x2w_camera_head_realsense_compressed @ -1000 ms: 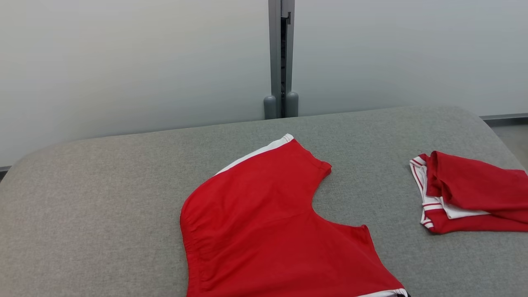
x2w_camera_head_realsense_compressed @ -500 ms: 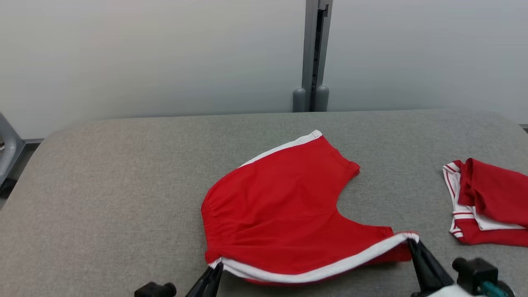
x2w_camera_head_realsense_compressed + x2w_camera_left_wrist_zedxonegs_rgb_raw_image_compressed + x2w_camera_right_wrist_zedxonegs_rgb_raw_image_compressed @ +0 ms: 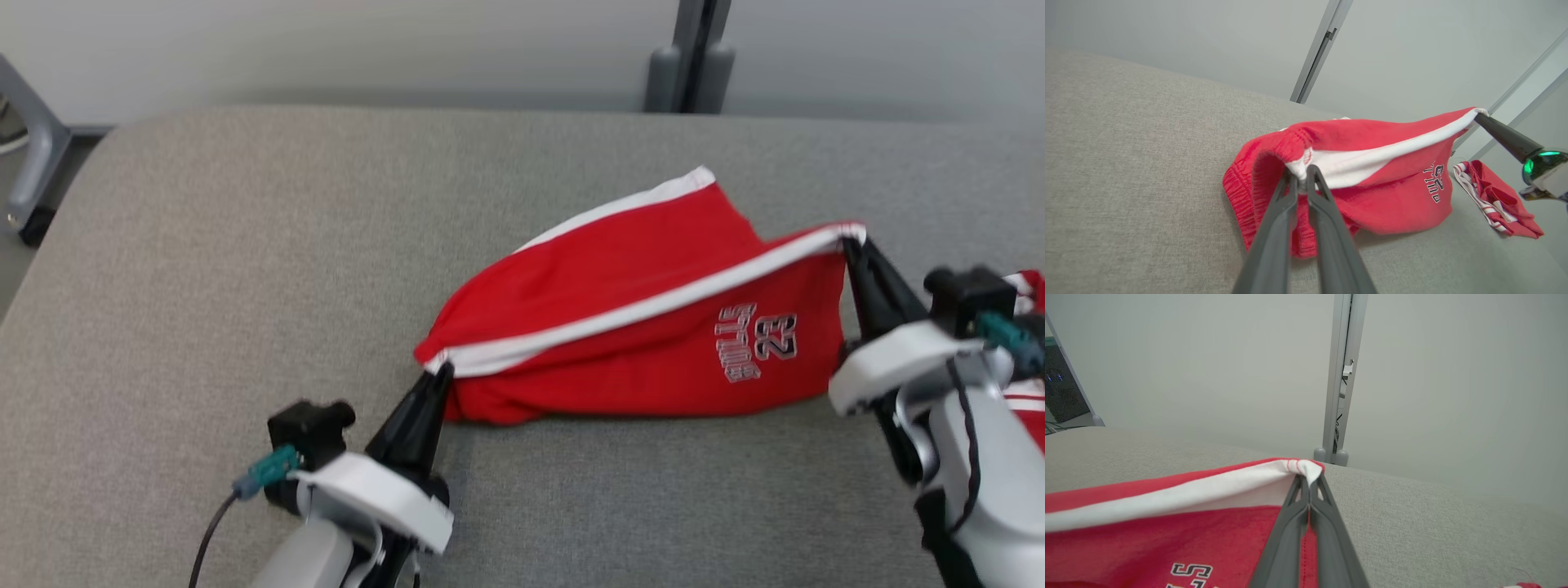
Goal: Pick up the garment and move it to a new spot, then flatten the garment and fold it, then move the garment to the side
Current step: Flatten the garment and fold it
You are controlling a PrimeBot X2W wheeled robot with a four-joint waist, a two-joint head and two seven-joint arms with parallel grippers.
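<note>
My left pincer [image 3: 438, 376] is nearest, clenched on the waistband corner of the shorts [image 3: 637, 327]. In the left wrist view its two fingers [image 3: 1274, 228] meet on the end of the white stripe [image 3: 1372, 161], with red cloth bunched around the tips. The shorts are the garment I am handling. They hang between my two pincers, with their lower part resting on the grey tabletop [image 3: 245, 245] and the striped top edge pulled up into a taut line.

On the side of the shorts facing me there is a print [image 3: 759, 343] in pale outlined characters, seen sideways. The number reads 23. The word beside it is BULLS.

At the other end of the shorts' stripe, my right pincer [image 3: 851, 245] is clamped on the hem corner. In the right wrist view its tips [image 3: 1308, 486] are pressed together on a small fold of white cloth, held clear of the tabletop.

Just past that end of the shorts, a second garment [image 3: 1494, 200] lies folded on the tabletop, red with white striped trim.

Beyond the shorts, at the far edge of the tabletop, a grey post [image 3: 690, 57] stands against a pale wall [image 3: 1453, 396].
</note>
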